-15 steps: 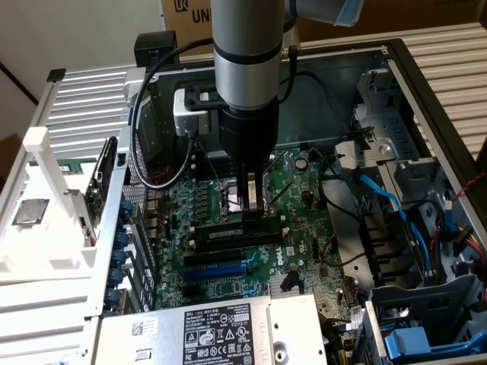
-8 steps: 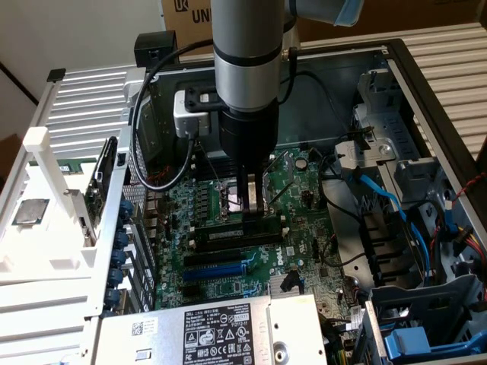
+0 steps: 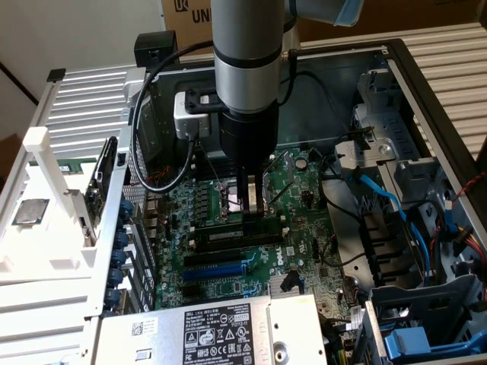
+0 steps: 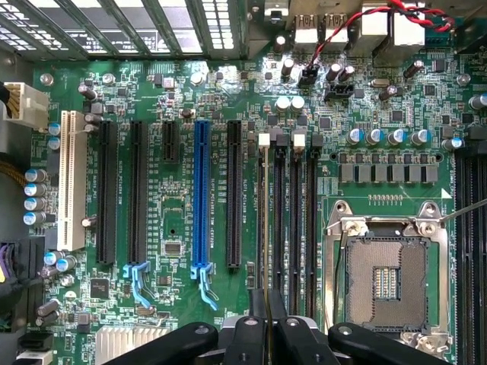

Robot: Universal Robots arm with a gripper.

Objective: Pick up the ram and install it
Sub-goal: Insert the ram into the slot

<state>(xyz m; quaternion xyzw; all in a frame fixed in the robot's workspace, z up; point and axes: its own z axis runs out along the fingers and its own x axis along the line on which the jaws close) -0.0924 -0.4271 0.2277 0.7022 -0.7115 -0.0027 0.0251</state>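
Fingers (image 4: 251, 338) pinch ram (image 3: 228, 236) — ram upright among memory slots (image 4: 295, 220) on motherboard (image 4: 179, 217).

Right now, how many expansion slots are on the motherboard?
6 in a row: white slot outermost, then black slot, second black slot, short black slot, blue slot, last black slot beside the memory slots. None seems hidden.

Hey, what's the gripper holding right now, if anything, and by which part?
The gripper is shut on the ram, apparently pinching its upper long edge near mid-length, over the memory slots.
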